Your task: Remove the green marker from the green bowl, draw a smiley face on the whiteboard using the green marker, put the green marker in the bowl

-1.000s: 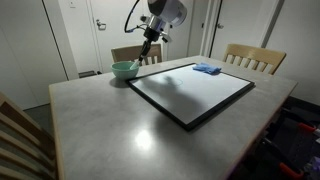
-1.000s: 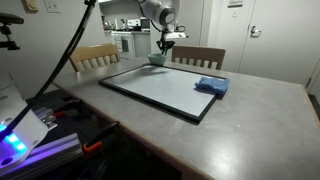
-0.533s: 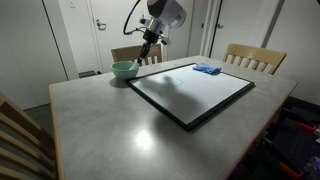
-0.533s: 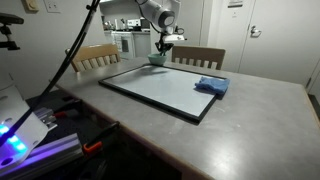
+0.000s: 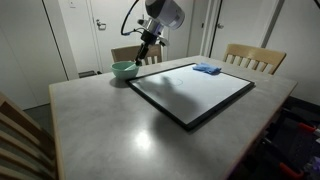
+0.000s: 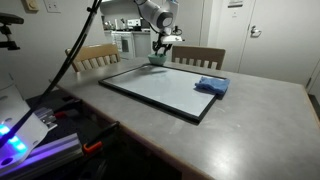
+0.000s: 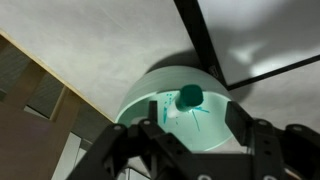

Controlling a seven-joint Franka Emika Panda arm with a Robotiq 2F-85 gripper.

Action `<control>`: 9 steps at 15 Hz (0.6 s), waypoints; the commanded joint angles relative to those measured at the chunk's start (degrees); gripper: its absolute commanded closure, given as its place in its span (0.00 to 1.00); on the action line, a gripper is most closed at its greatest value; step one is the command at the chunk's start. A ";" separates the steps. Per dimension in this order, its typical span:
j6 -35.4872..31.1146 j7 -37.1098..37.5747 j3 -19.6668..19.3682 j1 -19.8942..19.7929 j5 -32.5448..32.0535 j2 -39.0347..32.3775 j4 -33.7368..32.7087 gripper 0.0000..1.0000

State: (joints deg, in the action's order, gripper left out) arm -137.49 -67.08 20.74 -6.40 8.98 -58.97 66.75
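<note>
One of three steps in hand: putting back green marker, lying in green bowl directly beneath gripper. Jaws spread, nothing pinched. Whiteboard apparently unmarked, off to one side. Next: rise away, leaving marker in bowl.

No text, brand or number is readable for you in any view. In an exterior view, a white sign high up and a small dark plate below it are too small to read. In the wrist view, green streaks inside the green bowl form no letters.
</note>
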 commanded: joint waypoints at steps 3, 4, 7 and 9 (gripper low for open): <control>3.80 -1.17 -0.38 -0.29 0.79 2.87 1.09 0.00; 4.54 -0.71 -0.79 0.17 0.38 3.88 1.78 0.00; 9.79 -0.35 -0.73 0.11 1.14 5.80 1.62 0.00; 14.38 0.35 -1.04 0.23 1.56 7.19 1.40 0.00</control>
State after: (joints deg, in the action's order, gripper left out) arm -128.66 -66.79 20.70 -6.26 8.97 -55.14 66.50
